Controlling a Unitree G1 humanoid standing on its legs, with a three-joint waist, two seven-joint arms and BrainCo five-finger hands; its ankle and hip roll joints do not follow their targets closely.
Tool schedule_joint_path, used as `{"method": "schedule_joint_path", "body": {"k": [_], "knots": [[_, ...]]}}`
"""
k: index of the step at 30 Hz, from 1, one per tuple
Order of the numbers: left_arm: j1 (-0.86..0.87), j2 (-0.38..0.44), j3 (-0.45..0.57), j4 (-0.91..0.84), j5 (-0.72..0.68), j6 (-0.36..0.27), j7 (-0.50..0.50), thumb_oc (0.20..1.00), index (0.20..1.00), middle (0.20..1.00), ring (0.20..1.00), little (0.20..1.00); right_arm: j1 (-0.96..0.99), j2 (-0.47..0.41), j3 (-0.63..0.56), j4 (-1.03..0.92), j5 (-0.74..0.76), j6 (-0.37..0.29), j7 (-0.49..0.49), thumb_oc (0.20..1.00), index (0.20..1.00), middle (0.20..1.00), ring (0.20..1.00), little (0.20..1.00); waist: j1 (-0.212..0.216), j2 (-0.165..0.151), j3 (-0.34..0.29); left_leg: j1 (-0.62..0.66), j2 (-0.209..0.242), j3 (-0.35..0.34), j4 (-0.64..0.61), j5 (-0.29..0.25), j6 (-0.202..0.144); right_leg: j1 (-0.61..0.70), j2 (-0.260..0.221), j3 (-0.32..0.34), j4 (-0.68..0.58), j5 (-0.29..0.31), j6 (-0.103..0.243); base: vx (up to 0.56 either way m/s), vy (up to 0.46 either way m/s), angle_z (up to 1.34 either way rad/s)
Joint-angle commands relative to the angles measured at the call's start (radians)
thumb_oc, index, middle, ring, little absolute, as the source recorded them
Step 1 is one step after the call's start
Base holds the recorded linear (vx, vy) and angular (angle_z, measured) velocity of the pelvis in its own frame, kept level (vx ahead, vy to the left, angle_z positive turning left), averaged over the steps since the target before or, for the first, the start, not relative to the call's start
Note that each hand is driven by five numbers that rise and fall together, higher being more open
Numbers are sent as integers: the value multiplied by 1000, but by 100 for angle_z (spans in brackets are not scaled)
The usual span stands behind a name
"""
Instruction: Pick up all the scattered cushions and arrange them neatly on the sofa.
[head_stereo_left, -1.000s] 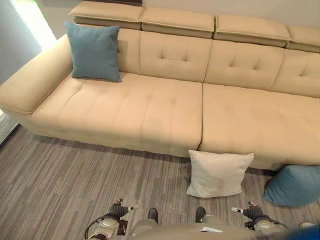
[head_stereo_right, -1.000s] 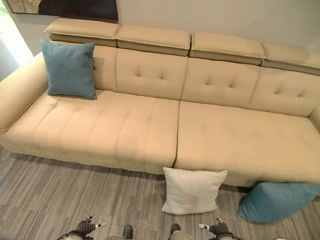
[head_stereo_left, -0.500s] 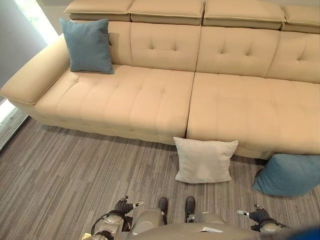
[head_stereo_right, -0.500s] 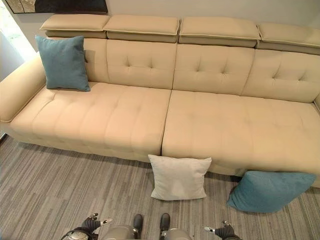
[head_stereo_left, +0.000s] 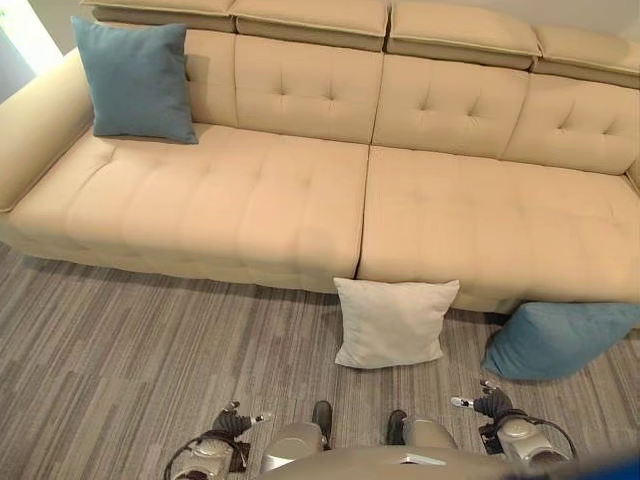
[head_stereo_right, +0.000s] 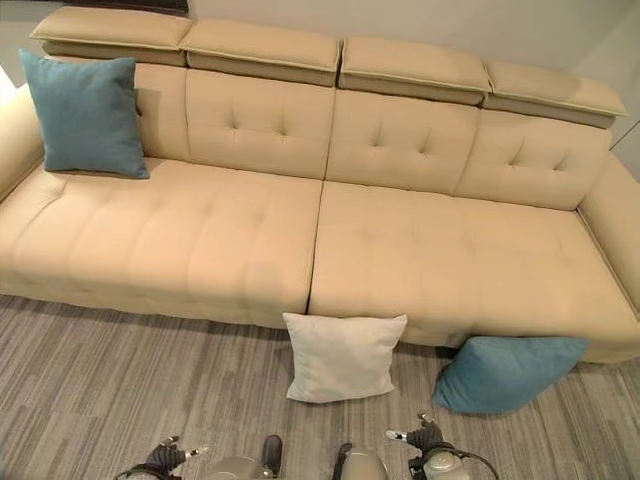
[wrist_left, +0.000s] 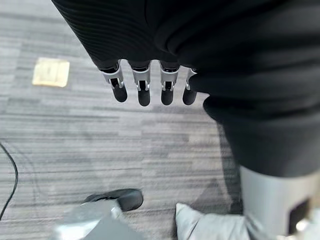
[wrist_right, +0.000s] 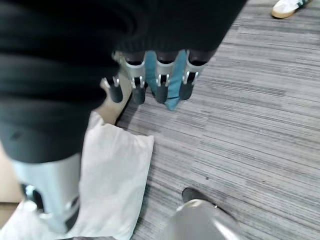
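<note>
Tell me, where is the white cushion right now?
In the left eye view, the white cushion is on the grey carpet, leaning against the front of the beige sofa, with a blue cushion on the floor to its right.

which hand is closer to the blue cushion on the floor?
Right. The right hand hangs just in front of the blue fabric floor cushion, apart from it. The left hand hangs further off, beyond the white square cushion.
</note>
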Motion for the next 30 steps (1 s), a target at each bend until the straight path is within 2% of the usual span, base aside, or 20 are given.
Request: {"method": "schedule_joint_path", "body": {"k": [1,4,6,7,8,11,14,18,22,23,25,30], "knots": [[-16,-16,15,-10,-38,-22,3,1000,1000,1000,1000,1000,-22,-34,-18,-10,-8,-5,-21,1000,1000,1000,1000,1000,-11,0,20,-23,13,-93,57,-75,-80,36,26,8,-102,127,6,136,-133,1],[-27,-15,12,-15,-39,-27,9,1000,1000,1000,1000,1000,-24,-36,-20,-13,-13,0,-23,1000,1000,1000,1000,1000,-22,-2,40,-9,20,-109,71,-91,-94,-11,-2,8,-131,181,27,132,-184,18],[-25,-15,10,4,-23,-29,10,1000,1000,1000,1000,1000,-9,-34,-18,-10,-18,-5,-21,1000,1000,1000,1000,1000,-28,-19,32,11,30,-126,67,-104,-127,28,-1,-10,-161,182,28,197,-292,52],[-25,-15,10,4,-23,-29,10,1000,1000,1000,1000,1000,-9,-34,-17,-10,-18,-5,-21,1000,1000,1000,1000,1000,-29,-18,32,11,31,-127,67,-104,-127,28,0,-11,-161,181,28,171,-310,48],[-20,-20,8,11,-21,-28,9,1000,1000,1000,1000,1000,-7,-35,-16,-7,-19,-7,-20,1000,1000,1000,1000,1000,-33,-15,22,16,60,-137,57,-97,-147,35,14,-24,-154,167,18,124,-259,26],[-25,-22,-3,15,-22,-28,9,1000,1000,1000,1000,1000,-1,-39,-16,-14,-7,-18,-23,1000,1000,1000,1000,1000,-46,-7,27,0,102,-157,62,-83,-178,43,40,-51,-145,129,-8,85,-283,41],[-43,-22,-14,-3,-32,-29,12,1000,1000,1000,1000,1000,2,-48,-16,-27,6,-24,-29,1000,1000,1000,1000,1000,-59,-8,45,-62,132,-142,145,-76,-200,56,63,-77,-151,91,-41,-1,-262,52],[-55,-25,-23,-31,-51,-32,14,1000,1000,1000,1000,1000,8,-63,-20,-39,27,-30,-38,1000,1000,1000,1000,1000,-67,-11,65,-127,145,-89,238,-61,-193,81,84,-100,-169,66,-69,1,-154,56],[-79,-27,-50,-57,-40,-31,11,1000,1000,1000,1000,1000,3,-80,-17,-43,27,-25,-45,1000,1000,1000,1000,1000,-70,-8,71,-206,132,-14,195,-23,-181,81,91,-119,-175,50,-74,9,-34,13],[-81,-26,-50,-56,-40,-31,9,1000,1000,1000,1000,1000,-1,-78,-15,-42,28,-25,-43,1000,1000,1000,1000,1000,-70,-5,67,-188,140,-4,161,-22,-183,72,99,-119,-165,44,-74,57,22,15],[-79,-24,-51,-57,-35,-29,12,1000,1000,1000,1000,1000,-4,-76,-5,-39,17,-23,-41,1000,1000,1000,1000,1000,-66,-4,68,-179,128,-21,146,-27,-177,67,108,-106,-158,45,-72,78,51,-26],[-92,-7,-58,-75,-44,-36,24,1000,1000,1000,1000,1000,-28,-69,21,-50,8,-24,-51,1000,1000,1000,1000,1000,-60,-19,71,-192,113,-14,125,-29,-161,18,102,-77,-151,63,-63,22,79,-40]]}}
